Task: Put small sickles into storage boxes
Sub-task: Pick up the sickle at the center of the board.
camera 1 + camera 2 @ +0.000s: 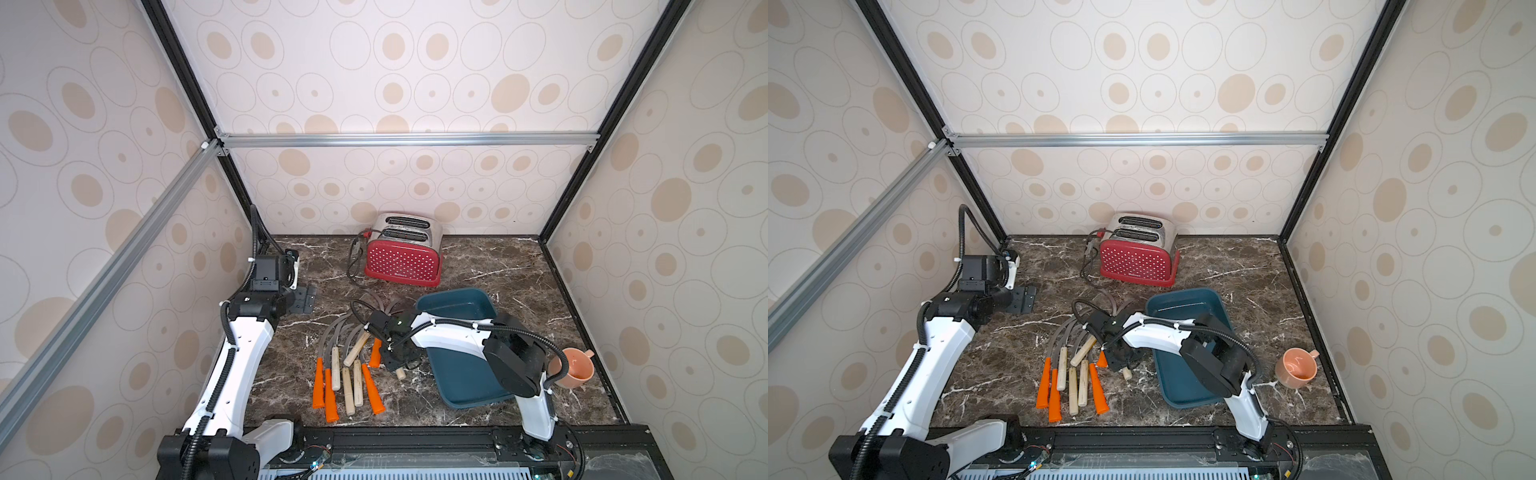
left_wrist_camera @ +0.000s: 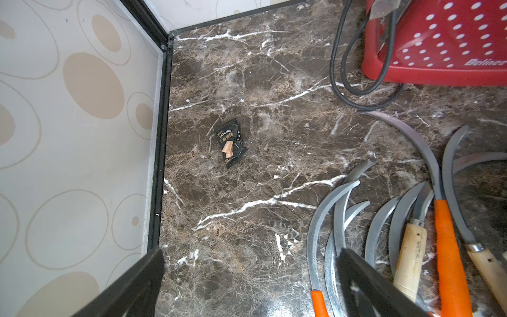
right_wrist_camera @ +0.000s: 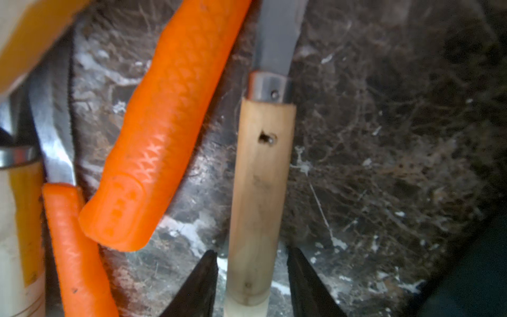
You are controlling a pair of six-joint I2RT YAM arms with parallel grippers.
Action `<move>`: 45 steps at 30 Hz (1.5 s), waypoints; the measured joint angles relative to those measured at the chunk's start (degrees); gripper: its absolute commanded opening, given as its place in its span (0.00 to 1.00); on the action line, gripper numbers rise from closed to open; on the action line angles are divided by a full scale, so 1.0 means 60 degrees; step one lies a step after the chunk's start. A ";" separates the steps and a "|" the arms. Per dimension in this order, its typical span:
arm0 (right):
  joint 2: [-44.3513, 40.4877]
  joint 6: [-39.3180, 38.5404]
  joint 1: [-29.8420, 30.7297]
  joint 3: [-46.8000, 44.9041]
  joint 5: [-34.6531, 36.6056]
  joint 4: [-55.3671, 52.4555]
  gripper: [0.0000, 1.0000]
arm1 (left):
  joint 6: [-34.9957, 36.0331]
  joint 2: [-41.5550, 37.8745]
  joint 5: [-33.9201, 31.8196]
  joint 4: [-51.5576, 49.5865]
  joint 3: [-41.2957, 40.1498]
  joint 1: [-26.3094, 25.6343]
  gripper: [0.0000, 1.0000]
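Marble tabletop (image 1: 498, 266), right hand (image 1: 397, 362) masking wooden sickle (image 1: 400, 373)

1. Your top views sit high over the bench's (image 1: 498, 266) front edge, tilted toward the back wall, sharing nearly the whole scene.
2. Your left wrist view looks down, fairly near, at the back-left corner, toaster (image 2: 444, 41) and small sickles (image 2: 450, 247).
3. Your right wrist view is pressed close over one wooden handle (image 3: 260, 192).

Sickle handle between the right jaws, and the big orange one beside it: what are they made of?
Pale handle: likely bare wood, matte, faint grain, pin hole. Orange handle: probably moulded plastic or rubber, uniform colour, embossed pattern.
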 measured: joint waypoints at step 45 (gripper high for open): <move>-0.0947 -0.1122 -0.0047 0.0058 -0.0109 -0.0328 0.06 | 0.0353 -0.0244 0.1945 -0.0058 -0.0229 0.0000 0.99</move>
